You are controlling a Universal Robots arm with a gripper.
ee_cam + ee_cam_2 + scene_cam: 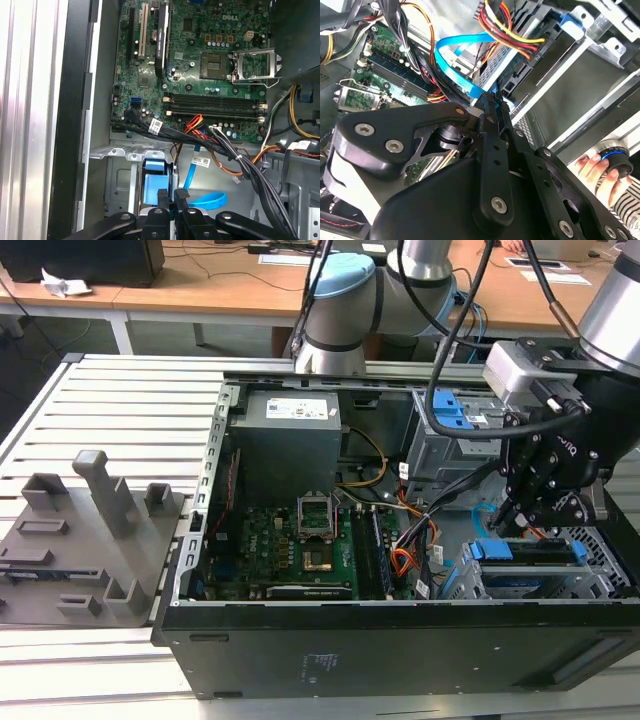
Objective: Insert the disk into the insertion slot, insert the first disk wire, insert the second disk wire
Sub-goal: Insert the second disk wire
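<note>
Exterior view first: the gripper (528, 515) hangs low inside the open computer case (400, 640), just above the disk (530, 552) in its blue caddy, which already sits in the insertion slot (545, 585) at the case's corner on the exterior view's right. Second wrist view: the jaws look pressed together on the second disk wire (455, 70), a glossy light blue ribbon looping up from the fingertips (490, 102); it should handle as light, springy and slippery, best held close behind its plug, which the fingers hide. Orange-red leads (495, 22) bundle above beside the taller grey cage (555, 60), and a person's hand (595, 170) holds a knob nearby. First wrist view: the blue cable (207, 201) curls on the case floor beside the blue caddy (152, 187); black cable bundles (200, 140) cross overhead and sheet-metal edges hem the pocket, so room looks tight.
</note>
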